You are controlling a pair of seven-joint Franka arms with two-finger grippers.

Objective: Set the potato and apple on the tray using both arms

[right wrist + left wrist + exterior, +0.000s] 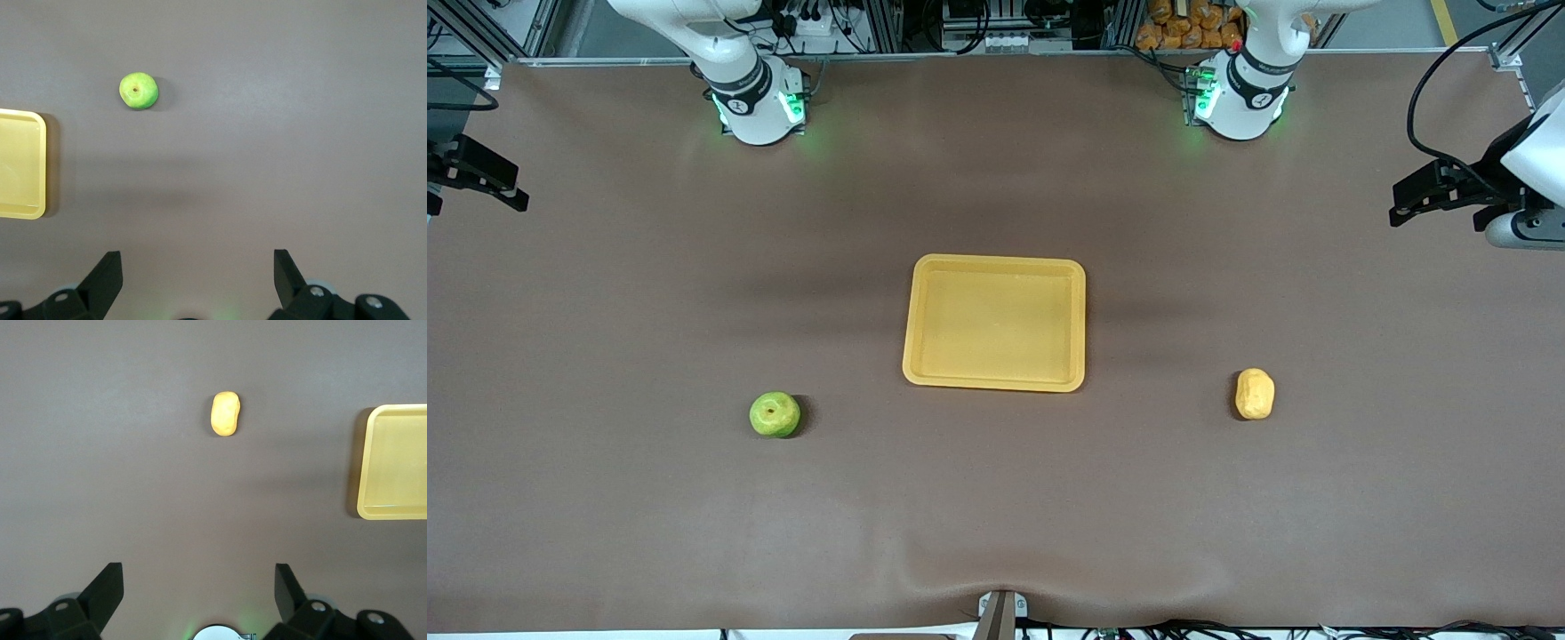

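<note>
Arms [734, 53]: we saw glossy white shells, black joint bands | bases [1240, 107]: we noted green lights | grippers: we logged matte black angular fingers [103, 590], round screw holes

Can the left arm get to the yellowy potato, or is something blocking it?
Probably yes. The small oblong yellow-tan potato lies alone on bare brown table toward the left arm's end, apart from the yellow-orange plastic tray. The left gripper is open, high above that end, with nothing between.
</note>
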